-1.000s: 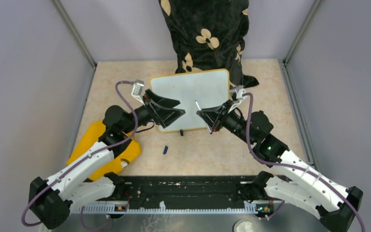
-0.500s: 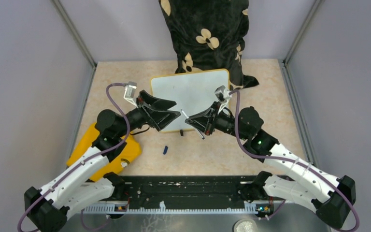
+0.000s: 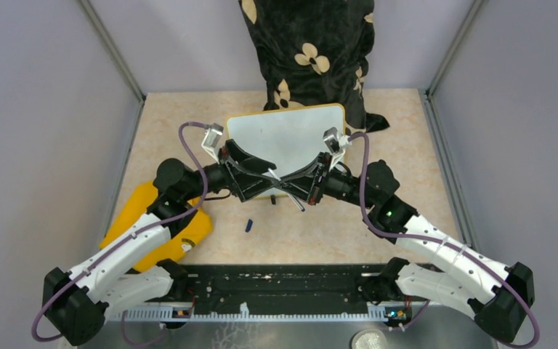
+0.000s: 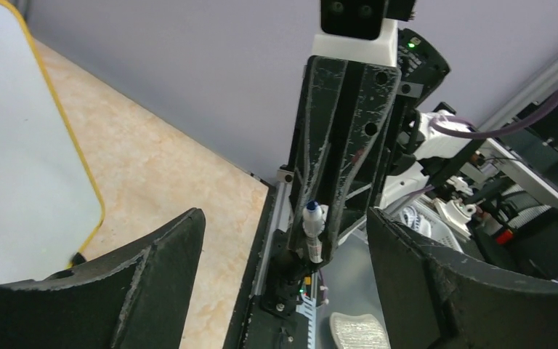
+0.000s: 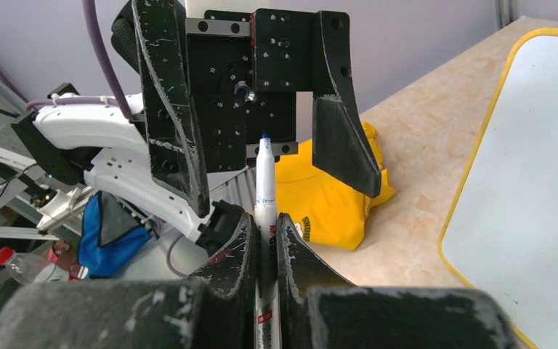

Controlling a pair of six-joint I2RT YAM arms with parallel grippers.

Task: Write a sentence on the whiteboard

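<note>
The whiteboard (image 3: 285,134) lies flat at the back middle of the table, and its visible surface is blank; no sentence shows. It also shows in the left wrist view (image 4: 14,145) and the right wrist view (image 5: 538,182). My right gripper (image 3: 294,185) is shut on a white marker (image 5: 265,182) with its blue tip bare. The marker points at my left gripper (image 3: 265,174), which is open. The marker tip (image 4: 312,225) sits between the left fingers without touching them. Both grippers meet above the board's near edge.
A small blue marker cap (image 3: 248,225) lies on the table in front of the board. A yellow cloth (image 3: 152,225) lies at the left under the left arm. A black flowered cloth (image 3: 312,51) stands behind the board. Grey walls close both sides.
The two grippers have come together over the board's near edge. The marker tip, apart from the left gripper before, now sits between its open jaws.
</note>
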